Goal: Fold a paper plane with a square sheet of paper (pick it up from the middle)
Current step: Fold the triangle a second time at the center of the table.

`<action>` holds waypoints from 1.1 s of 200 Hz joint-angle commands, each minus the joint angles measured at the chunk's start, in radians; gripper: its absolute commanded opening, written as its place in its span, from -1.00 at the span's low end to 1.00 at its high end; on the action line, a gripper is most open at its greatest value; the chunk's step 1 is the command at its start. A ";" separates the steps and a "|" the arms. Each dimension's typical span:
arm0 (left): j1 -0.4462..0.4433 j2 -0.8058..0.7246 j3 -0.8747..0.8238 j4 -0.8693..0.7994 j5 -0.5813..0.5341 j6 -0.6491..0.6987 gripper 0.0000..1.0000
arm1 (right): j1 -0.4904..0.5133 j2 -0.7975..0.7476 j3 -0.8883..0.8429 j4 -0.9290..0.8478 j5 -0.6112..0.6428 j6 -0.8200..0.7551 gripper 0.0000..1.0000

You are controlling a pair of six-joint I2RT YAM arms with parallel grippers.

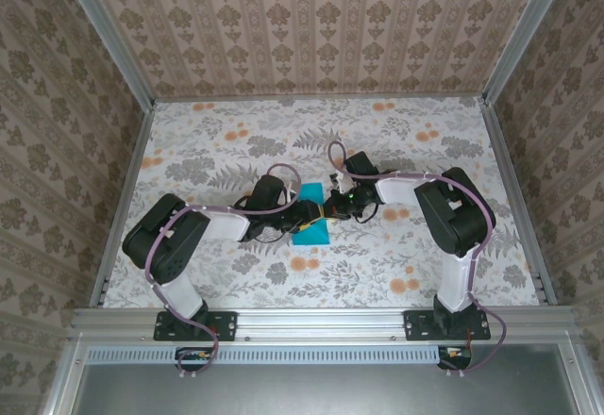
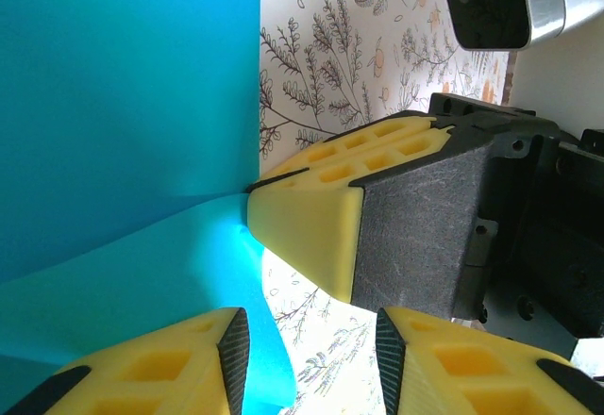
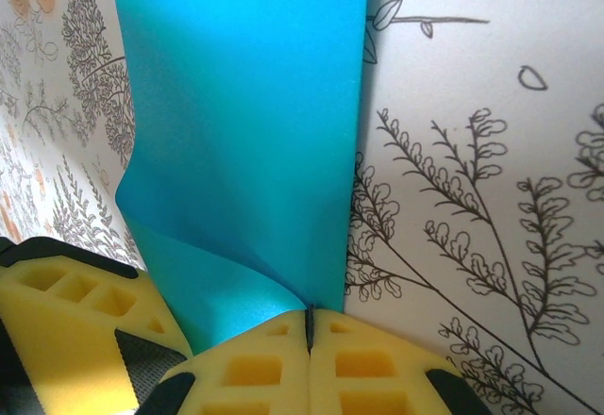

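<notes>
right hand (image 3: 310, 332): yellow fingers pressed together at the bottom edge, pinching the lifted edge of the paper.
paper plane (image 3: 245, 104): teal-blue sheet, flat farther up, curling upward into the pinch.
table (image 3: 472, 198): floral print, showing either side of the sheet.
second yellow finger (image 3: 66, 325): lower left, just beside the curl.

Floral tablecloth (image 1: 236, 273), patterned wallpaper walls (image 1: 311, 28), aluminium frame rail (image 1: 321, 319)

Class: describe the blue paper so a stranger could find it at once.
Find the middle of the flowery table, where the left gripper and right gripper meet. Between them is the teal-blue paper, the one plain, bright thing among pale patterns.
</notes>
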 commanded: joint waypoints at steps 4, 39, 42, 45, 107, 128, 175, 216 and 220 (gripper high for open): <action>0.000 0.025 -0.001 0.022 0.015 0.011 -0.15 | 0.003 0.012 0.018 -0.044 0.034 -0.020 -0.86; -0.001 0.039 -0.002 0.022 0.010 0.009 -0.15 | 0.003 0.007 0.016 -0.045 0.033 -0.020 -0.86; -0.001 0.040 -0.001 0.022 0.011 0.008 -0.15 | 0.003 0.007 0.016 -0.045 0.033 -0.019 -0.86; -0.002 0.042 -0.002 0.022 0.011 0.009 -0.15 | 0.003 0.008 0.016 -0.045 0.032 -0.020 -0.86; -0.002 0.045 -0.009 0.021 0.004 0.004 -0.16 | 0.004 0.013 0.018 -0.045 0.025 -0.018 -0.86; -0.003 0.046 -0.014 0.021 0.001 0.002 -0.16 | 0.003 0.017 0.019 -0.045 0.022 -0.018 -0.86; -0.002 0.046 -0.025 0.021 -0.014 -0.006 -0.16 | 0.003 0.032 0.025 -0.047 0.013 -0.018 -0.86; -0.006 0.046 -0.037 0.021 -0.023 -0.012 -0.16 | 0.006 0.037 0.029 -0.051 0.013 -0.018 -0.85; -0.006 0.046 -0.038 0.021 -0.022 -0.012 -0.15 | 0.006 0.037 0.031 -0.052 0.013 -0.018 -0.85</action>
